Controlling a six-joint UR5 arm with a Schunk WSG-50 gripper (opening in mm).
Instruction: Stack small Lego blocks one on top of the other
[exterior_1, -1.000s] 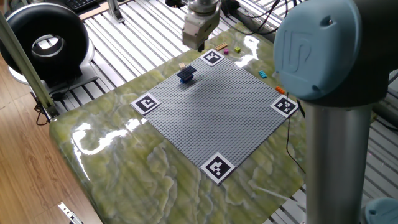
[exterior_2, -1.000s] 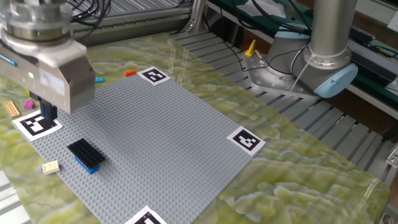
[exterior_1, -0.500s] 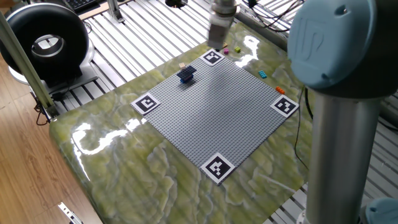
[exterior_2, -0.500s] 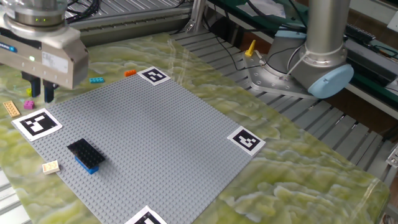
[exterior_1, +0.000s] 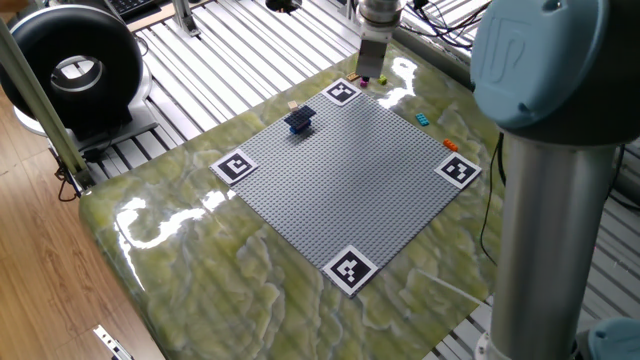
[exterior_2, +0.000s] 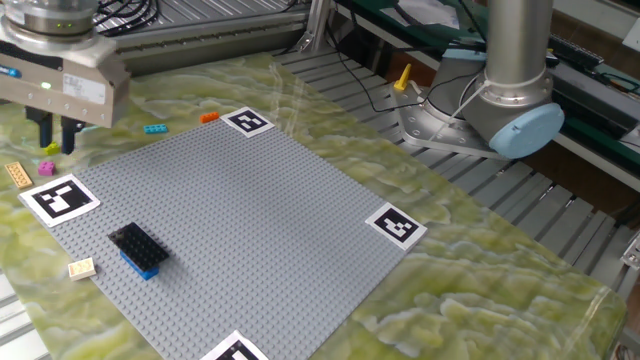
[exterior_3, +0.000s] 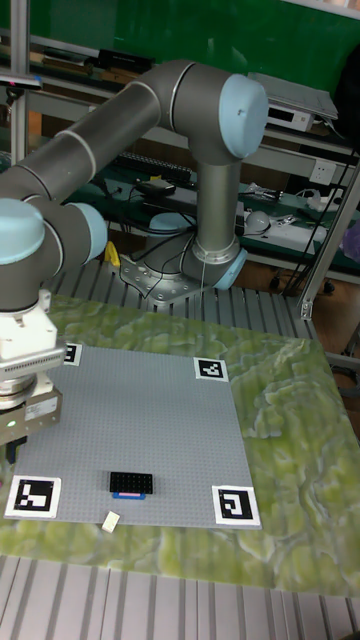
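Bright, even overhead light; white glare streaks the glossy table (exterior_1: 150, 225); focus sharp.

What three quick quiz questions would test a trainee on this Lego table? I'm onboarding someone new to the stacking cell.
1. True or false: the gripper is holding a brick.
2. Which brick lies nearest the gripper: a) cyan brick b) magenta brick c) orange brick?
3. What sits on the blue brick on the grey baseplate?

Key
1. False: the fingers are apart with nothing between them.
2. b, on the marbled table just below the fingertips, beside the tan brick.
3. A black brick, already stacked on it.
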